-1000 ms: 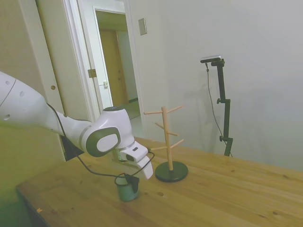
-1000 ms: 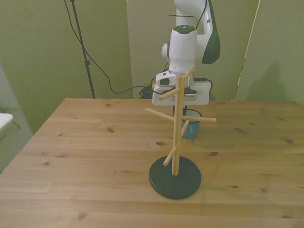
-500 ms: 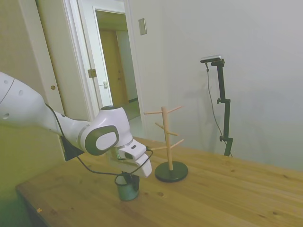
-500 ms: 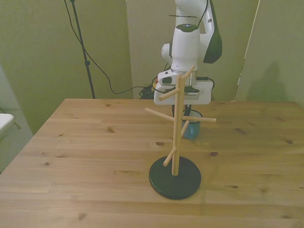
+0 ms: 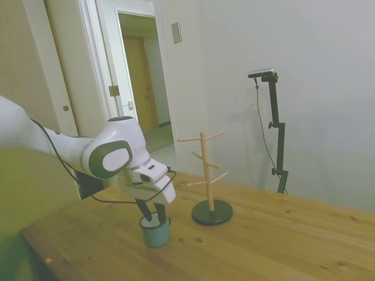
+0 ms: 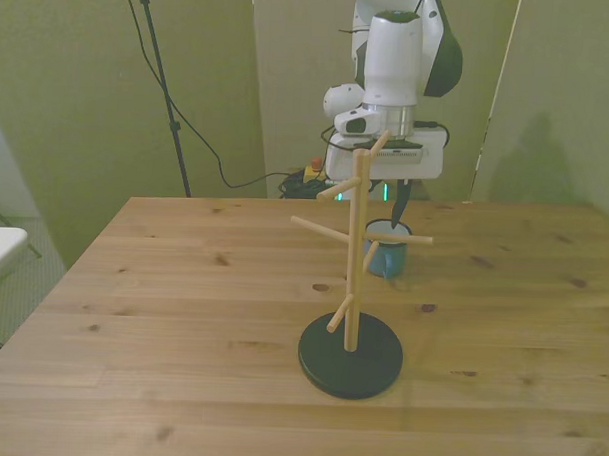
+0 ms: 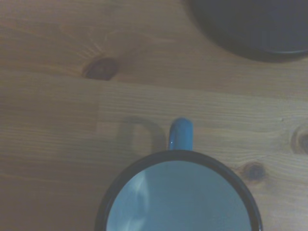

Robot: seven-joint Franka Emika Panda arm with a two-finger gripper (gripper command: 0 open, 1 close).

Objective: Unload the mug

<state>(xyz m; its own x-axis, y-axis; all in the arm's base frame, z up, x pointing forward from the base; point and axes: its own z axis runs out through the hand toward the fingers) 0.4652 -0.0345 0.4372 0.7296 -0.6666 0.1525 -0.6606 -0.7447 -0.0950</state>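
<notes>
the mug stands upright on the table, the pincer spread open just above it.

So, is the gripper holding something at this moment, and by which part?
Nothing is held. The mug stands upright on the table, and the gripper is above its rim, fingers apart.

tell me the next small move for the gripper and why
Probably lift straight up and pull away from the mug. The mug stands upright on the table, off the rack, whose pegs are bare, so the unloading looks done. The gripper hangs just above the rim, fingers apart, gripping nothing.
</notes>
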